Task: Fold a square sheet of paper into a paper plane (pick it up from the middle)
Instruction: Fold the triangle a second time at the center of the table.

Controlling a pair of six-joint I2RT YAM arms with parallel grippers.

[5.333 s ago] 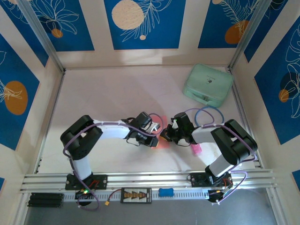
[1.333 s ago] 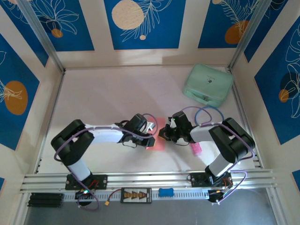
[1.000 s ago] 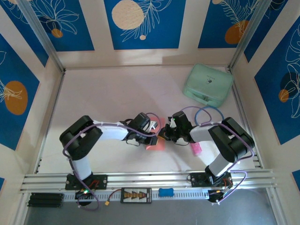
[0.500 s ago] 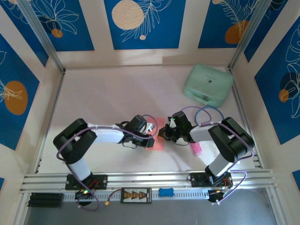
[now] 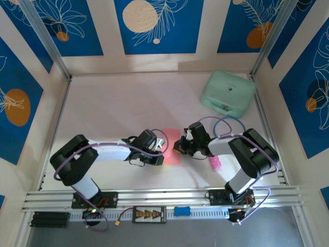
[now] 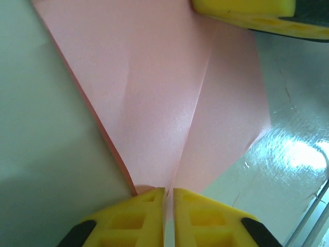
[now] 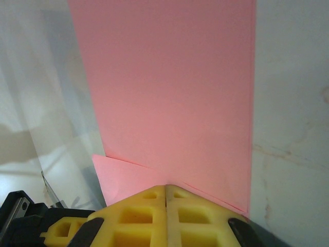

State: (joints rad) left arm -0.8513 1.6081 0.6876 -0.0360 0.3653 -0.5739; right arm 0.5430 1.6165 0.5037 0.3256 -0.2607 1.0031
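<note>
The left gripper (image 6: 168, 194) has its two yellow fingers pressed nearly together, nipping the near tip of the square sheet of paper (image 6: 164, 103) where a crease runs into them. Opposite it, the right gripper (image 7: 167, 189) is fully closed, pinching the sheet's other edge over a small folded flap. There is one sheet, salmon-pink, stretched between the two grippers towards the near middle of the table (image 5: 118, 108). One small bright-pink stick (image 5: 215, 163) lies just beside the right arm, apart from the paper. One mint-green case (image 5: 227, 93) sits well apart in the far right corner; a small dark mark on its lid is too small to read. Blue panels with leaf drawings line the walls.
</note>
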